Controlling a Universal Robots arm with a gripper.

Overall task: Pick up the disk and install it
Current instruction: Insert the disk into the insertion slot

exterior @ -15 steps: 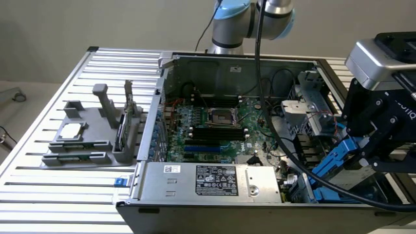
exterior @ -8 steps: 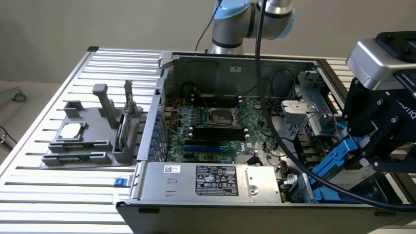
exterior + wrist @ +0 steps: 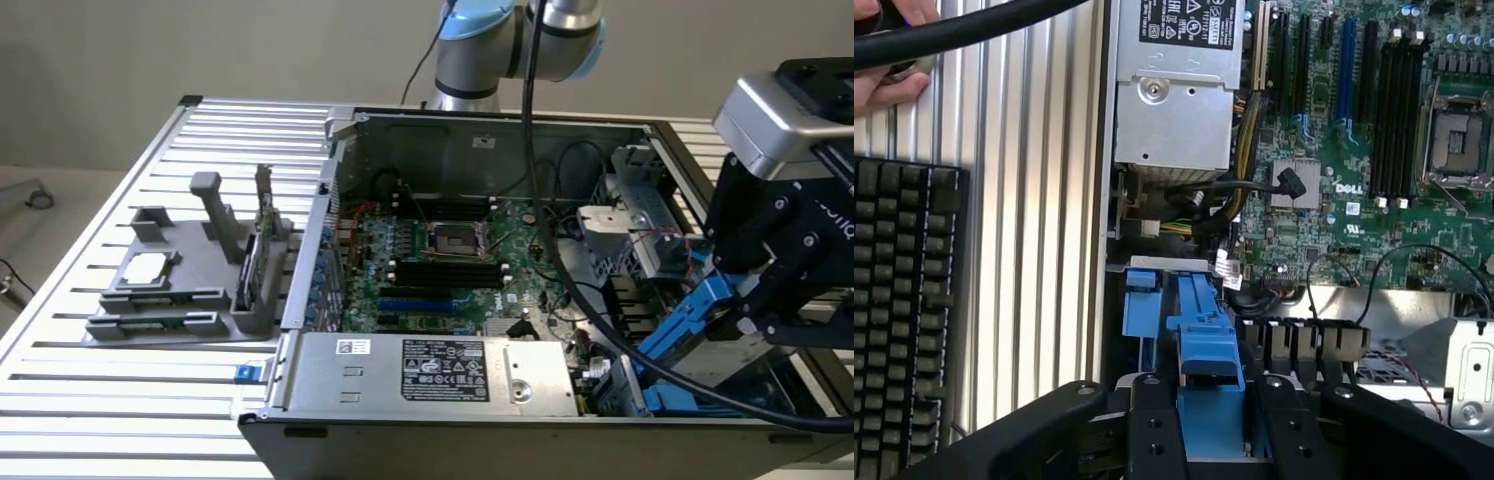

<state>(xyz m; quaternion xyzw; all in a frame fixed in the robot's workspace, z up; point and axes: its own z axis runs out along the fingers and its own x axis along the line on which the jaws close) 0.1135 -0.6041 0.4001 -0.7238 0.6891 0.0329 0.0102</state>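
The disk [image 3: 714, 350] is a silver-grey drive with bright blue rails. It hangs tilted over the front corner of the open computer case [image 3: 334, 150], at the exterior view's right. My gripper [image 3: 742, 316] is shut on the disk from above. In the wrist view the disk's blue rail [image 3: 1209, 365] runs between my two black fingers [image 3: 1154, 430], with my gripper [image 3: 1212, 435] closed around it. Just beyond the rail sits the blue plastic of the drive bay [image 3: 1142, 292]. Most of the disk's body is hidden behind my gripper.
The grey labelled power-supply box [image 3: 427, 370] fills the case's front edge, next to the bay. The motherboard [image 3: 441, 260] lies behind it. A black cable [image 3: 554, 240] loops across the case. A grey fixture [image 3: 174, 290] stands at the exterior view's left. A keyboard [image 3: 904, 320] and a hand [image 3: 894, 85] are outside the case.
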